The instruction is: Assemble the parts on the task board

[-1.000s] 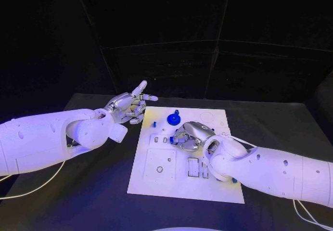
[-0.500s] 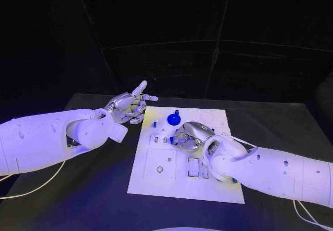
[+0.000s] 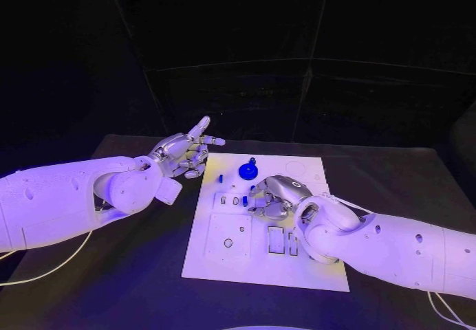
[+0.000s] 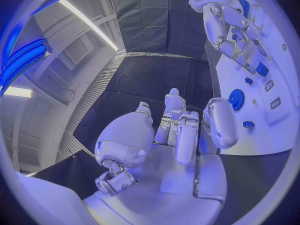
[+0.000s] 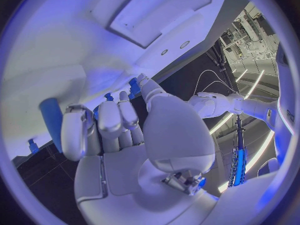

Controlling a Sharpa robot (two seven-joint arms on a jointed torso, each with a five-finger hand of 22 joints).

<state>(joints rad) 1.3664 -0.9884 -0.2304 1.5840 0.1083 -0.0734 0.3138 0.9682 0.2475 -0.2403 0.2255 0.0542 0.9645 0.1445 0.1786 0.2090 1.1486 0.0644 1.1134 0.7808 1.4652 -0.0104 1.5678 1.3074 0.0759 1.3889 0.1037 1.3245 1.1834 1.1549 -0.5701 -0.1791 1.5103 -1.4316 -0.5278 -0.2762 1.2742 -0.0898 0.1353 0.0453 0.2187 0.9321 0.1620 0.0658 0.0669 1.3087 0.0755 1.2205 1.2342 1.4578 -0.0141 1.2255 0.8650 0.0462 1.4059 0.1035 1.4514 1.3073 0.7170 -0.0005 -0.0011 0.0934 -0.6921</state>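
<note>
The white task board [image 3: 248,261] lies in the middle of the black table. My right hand [image 3: 275,194] is low over the board's middle, fingers curled down, having just let go of a small blue part [image 3: 245,201] by its fingertips. The right wrist view shows that hand [image 5: 131,130] with the blue part [image 5: 132,83] by the thumb tip, close above the board [image 5: 75,50]. My left hand [image 3: 184,152] hovers open off the board's far left corner, fingers spread upward, holding nothing. A round blue part [image 3: 248,170] stands at the board's far end.
A small blue peg [image 3: 220,178] stands near the board's far left edge. Rectangular slots [image 3: 276,238] and a square plate with a hole [image 3: 228,237] sit on the board's near half. A blue bar [image 5: 51,121] lies beside my right fingers. Black table surrounds the board.
My right hand has stayed about in place over the board and let go of the small blue part by its fingertips. The left hand has stayed almost still.
</note>
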